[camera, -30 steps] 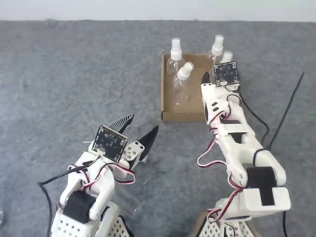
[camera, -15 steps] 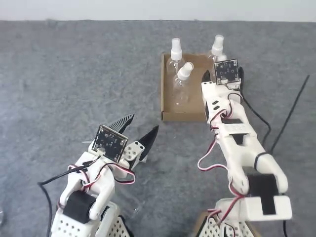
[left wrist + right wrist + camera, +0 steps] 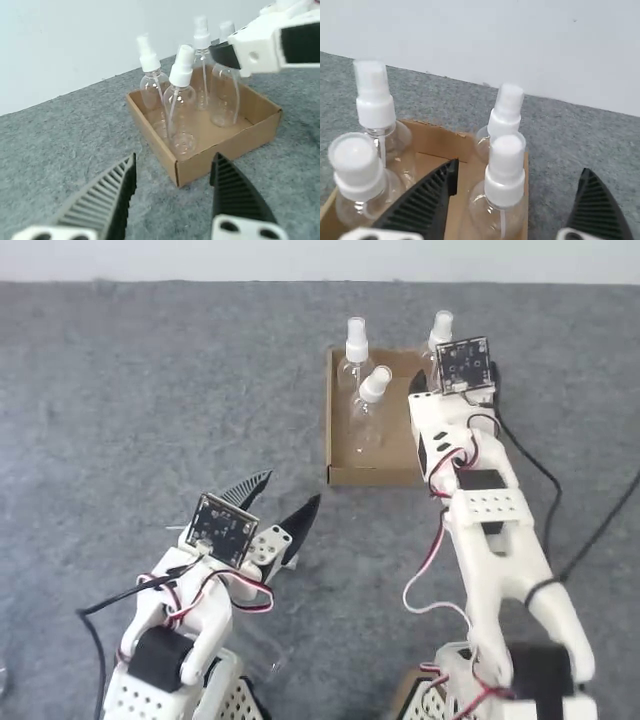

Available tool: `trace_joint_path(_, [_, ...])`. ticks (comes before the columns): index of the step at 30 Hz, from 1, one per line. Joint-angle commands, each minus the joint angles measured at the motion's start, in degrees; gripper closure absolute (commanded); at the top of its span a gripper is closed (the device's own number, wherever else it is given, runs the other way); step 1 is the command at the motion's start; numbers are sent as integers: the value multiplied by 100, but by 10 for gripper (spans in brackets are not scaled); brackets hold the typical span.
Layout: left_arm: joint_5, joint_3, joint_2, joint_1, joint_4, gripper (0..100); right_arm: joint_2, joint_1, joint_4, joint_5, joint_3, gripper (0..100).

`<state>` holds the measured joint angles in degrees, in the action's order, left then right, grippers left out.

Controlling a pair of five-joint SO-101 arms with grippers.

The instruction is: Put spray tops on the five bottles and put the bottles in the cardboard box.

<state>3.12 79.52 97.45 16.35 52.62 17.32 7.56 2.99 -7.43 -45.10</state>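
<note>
1. The left gripper (image 3: 294,487) hangs nearest, over the grey carpet (image 3: 150,390). Its jaws are spread wide with nothing between them, and it is well short of the box.
2. Beyond it the cardboard box (image 3: 330,430) lies on the carpet. Four bottles stand upright inside, each with a white spray top (image 3: 355,337) on.
3. The right gripper (image 3: 519,169) is over the far right part of the box. Its jaws are wide apart on either side of one bottle (image 3: 496,212) and touch neither side of it, so the bottle stands by itself.
4. Progress, as a judgement: four of the five bottles look capped and boxed. By the task's count, one more needs its top fitted and a place in the box.
5. The left wrist view looks in from the side. It shows all four bottle bodies on the box floor, with the right gripper's dark finger beside the right-hand one.
6. In the high view the right arm's wrist covers that corner, and three spray tops stand clear of it.
7. The right wrist view adds the open gap between the jaws and the bottle.
</note>
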Motion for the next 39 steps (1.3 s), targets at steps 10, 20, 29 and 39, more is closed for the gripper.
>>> trace_joint_path(10, [1178,-1059,-1046,-510,1081,804,2721,-48,4418,-79,334,770])
trace_joint_path(20, [2901,-3099,-3877,-527,3798,808,3679,-13,6686,-791,-316,818])
trace_joint_path(29, [2541,-3143,-3798,-510,3622,808,4681,-154,6176,-888,-1864,822])
trace_joint_path(39, [3262,-2202,-4369,-1020,2760,809,5974,-189,6185,-897,-3077,819])
